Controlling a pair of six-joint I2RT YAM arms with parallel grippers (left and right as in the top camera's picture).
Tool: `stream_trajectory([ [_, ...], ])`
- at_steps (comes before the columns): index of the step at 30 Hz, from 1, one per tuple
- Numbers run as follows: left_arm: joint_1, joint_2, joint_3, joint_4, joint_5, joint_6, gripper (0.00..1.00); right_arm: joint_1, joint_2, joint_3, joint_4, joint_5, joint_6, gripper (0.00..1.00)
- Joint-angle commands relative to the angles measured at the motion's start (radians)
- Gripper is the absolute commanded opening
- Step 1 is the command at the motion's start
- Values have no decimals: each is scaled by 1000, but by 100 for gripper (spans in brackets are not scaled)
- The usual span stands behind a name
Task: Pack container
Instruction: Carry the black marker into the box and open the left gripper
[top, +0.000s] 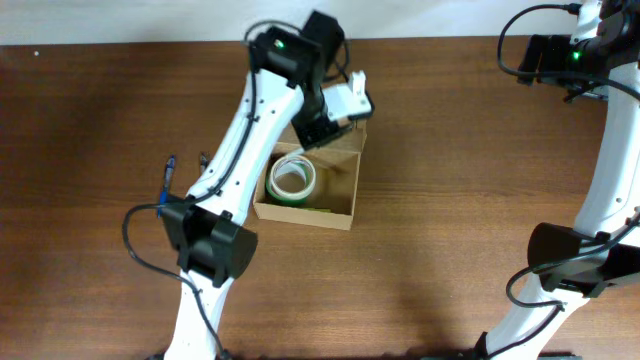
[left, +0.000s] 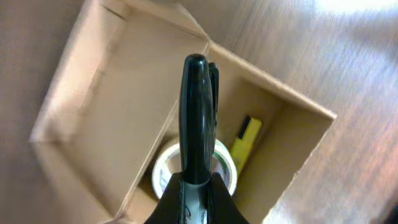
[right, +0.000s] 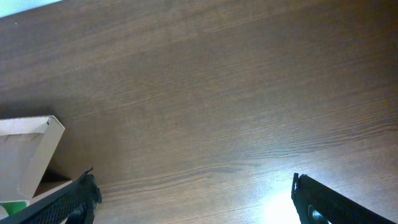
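Note:
The container (top: 340, 192) is an open tan cardboard box at the table's middle, with its flap lid (top: 352, 100) raised at the far side. A green-and-white tape roll (top: 292, 178) lies inside. My left gripper (top: 322, 122) hovers over the box's far end, shut on a black marker (left: 196, 112) that points down into the box (left: 118, 106). The left wrist view shows the tape roll (left: 166, 168) and a yellow object (left: 245, 140) on the box floor below the marker. My right gripper (right: 193, 199) is wide open and empty over bare table, at the far right (top: 545, 60).
The box's flap (right: 28, 149) shows at the left edge of the right wrist view. A small blue-tipped object (top: 170, 168) lies left of the left arm. The right arm's base stands at the right front (top: 575, 260).

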Motion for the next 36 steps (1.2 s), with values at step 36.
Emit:
stream_trajectory([
  [36, -61, -186, -581, 224, -89, 260, 2, -6, 5, -2, 0, -6, 6, 99],
])
